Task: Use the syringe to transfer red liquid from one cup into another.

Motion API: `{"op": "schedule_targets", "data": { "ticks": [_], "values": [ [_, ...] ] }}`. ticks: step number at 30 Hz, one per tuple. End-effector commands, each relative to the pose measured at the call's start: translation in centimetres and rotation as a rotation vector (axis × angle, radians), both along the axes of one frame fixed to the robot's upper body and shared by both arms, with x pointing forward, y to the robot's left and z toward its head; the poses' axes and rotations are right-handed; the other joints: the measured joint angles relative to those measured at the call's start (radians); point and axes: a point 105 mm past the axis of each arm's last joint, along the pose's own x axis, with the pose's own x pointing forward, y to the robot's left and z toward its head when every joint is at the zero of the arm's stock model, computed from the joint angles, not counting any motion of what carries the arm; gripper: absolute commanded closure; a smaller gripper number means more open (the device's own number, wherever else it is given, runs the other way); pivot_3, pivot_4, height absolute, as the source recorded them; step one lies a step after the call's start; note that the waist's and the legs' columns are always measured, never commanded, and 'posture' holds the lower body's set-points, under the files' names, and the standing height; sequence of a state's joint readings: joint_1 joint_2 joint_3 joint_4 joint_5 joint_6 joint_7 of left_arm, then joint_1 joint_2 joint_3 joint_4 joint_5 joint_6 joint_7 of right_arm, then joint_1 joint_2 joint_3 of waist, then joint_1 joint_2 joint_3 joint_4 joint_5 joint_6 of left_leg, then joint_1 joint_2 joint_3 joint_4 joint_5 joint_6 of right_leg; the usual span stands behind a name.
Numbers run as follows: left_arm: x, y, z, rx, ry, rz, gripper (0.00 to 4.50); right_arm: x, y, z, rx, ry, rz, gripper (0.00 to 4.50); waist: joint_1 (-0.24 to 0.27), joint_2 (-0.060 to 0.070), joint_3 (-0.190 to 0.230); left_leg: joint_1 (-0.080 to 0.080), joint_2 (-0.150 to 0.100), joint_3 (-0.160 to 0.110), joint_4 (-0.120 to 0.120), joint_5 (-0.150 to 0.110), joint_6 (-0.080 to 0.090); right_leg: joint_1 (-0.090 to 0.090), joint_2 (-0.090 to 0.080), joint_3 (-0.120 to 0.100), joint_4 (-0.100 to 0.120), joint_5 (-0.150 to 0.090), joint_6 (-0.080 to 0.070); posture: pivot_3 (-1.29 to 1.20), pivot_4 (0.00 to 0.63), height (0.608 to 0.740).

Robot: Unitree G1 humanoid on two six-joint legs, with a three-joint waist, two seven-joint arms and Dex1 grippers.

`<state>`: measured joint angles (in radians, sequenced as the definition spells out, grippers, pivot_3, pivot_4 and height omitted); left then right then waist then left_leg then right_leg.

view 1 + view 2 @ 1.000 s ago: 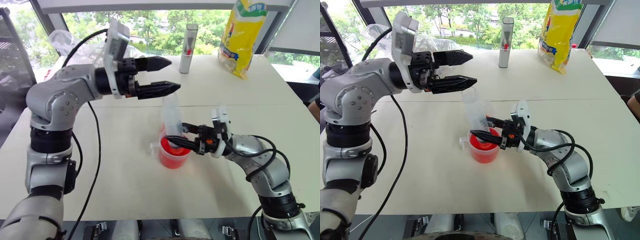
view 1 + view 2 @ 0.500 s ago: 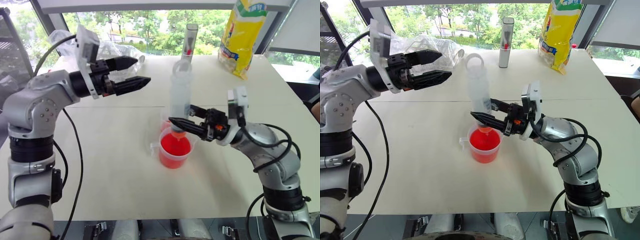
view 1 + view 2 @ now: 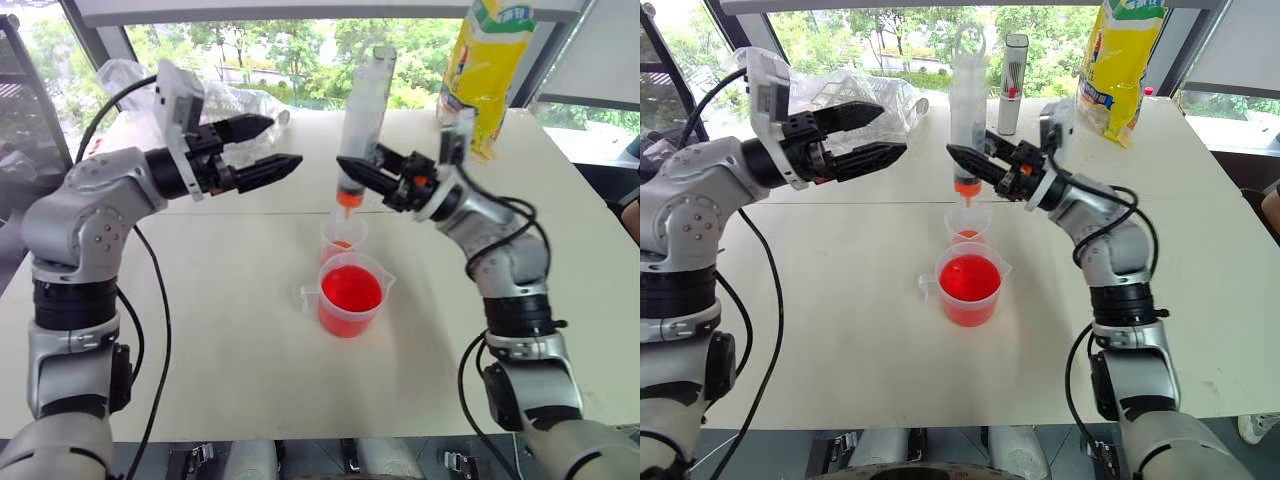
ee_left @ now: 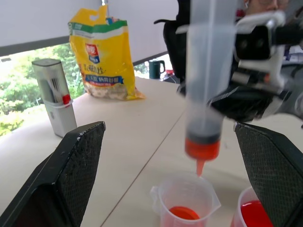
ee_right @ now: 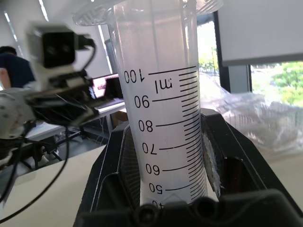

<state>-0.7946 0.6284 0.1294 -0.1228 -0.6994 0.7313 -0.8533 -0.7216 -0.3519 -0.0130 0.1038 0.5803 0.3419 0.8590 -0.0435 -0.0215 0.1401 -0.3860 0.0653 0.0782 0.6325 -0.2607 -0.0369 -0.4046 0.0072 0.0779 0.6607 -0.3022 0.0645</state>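
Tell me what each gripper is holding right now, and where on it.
The right gripper clamps the large clear plastic syringe low on its barrel, just above the orange nozzle. The left gripper is open and holds nothing.

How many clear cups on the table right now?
2. The smaller cup sits directly under the syringe tip, a little red liquid in its bottom. The larger handled measuring cup stands just in front of it, nearer the robot, holding much more red liquid.

Syringe (image 5: 163, 118) scale below the forty mark hidden behind the right gripper (image 5: 165, 189); large cup (image 4: 251, 215) cut off at the left wrist view's edge.
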Motion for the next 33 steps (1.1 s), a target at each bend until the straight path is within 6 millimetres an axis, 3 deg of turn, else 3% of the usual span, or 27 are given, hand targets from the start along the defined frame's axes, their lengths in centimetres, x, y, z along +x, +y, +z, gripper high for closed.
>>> {"op": "schedule_targets", "data": {
  "ticks": [1, 5, 17, 23, 26, 33],
  "values": [
    [-0.5, -0.7, 2.0, -0.003, -0.095, -0.012, 0.02, 0.3, 0.4, 0.0, -0.009, -0.068, -0.003, 3.09, 0.000, 0.000, 0.000, 0.000, 0.000, 0.000, 0.000, 0.000, 0.000, 0.000, 0.000, 0.000, 0.000, 0.000, 0.000, 0.00, 0.150, 0.740],
    [0.0, -1.6, 2.8, -0.004, -0.128, -0.022, 0.02, 0.8, 0.5, -1.1, -0.021, -0.064, -0.026, 3.09, 0.001, 0.000, 0.000, 0.000, 0.000, 0.000, 0.000, 0.000, 0.000, 0.000, 0.000, 0.000, 0.000, 0.000, 0.000, 0.00, 0.150, 0.740],
    [1.9, -5.9, 5.6, -0.069, -0.173, -0.113, 0.02, 0.6, 0.6, -1.8, -0.030, -0.070, -0.034, 3.09, 0.000, 0.000, 0.000, 0.000, 0.000, 0.000, 0.000, 0.000, 0.000, 0.000, 0.000, -0.001, 0.002, 0.000, 0.000, 0.00, 0.150, 0.740],
    [2.5, -7.1, 5.1, -0.071, -0.140, -0.147, 0.02, 0.6, 0.7, -1.9, -0.038, -0.069, -0.033, 3.09, -0.003, 0.000, 0.000, 0.001, 0.000, 0.001, 0.000, 0.000, 0.000, -0.001, 0.001, 0.000, 0.002, 0.000, 0.000, 0.00, 0.150, 0.740],
    [2.5, -7.4, 4.7, -0.058, -0.125, -0.160, 0.84, 0.6, 0.7, -2.0, -0.041, -0.068, -0.031, 3.09, -0.002, 0.000, 0.000, 0.001, 0.000, 0.001, 0.000, 0.000, 0.000, -0.001, 0.001, 0.000, 0.002, 0.000, 0.000, 0.00, 0.150, 0.740],
    [2.4, -7.6, 4.4, -0.064, -0.105, -0.174, 4.38, 0.5, 0.8, -2.1, -0.044, -0.066, -0.026, 3.09, -0.001, 0.000, 0.000, 0.000, 0.000, 0.001, 0.000, 0.000, 0.000, -0.001, 0.001, 0.000, 0.002, 0.000, 0.000, 0.00, 0.150, 0.740]
  ]
}}
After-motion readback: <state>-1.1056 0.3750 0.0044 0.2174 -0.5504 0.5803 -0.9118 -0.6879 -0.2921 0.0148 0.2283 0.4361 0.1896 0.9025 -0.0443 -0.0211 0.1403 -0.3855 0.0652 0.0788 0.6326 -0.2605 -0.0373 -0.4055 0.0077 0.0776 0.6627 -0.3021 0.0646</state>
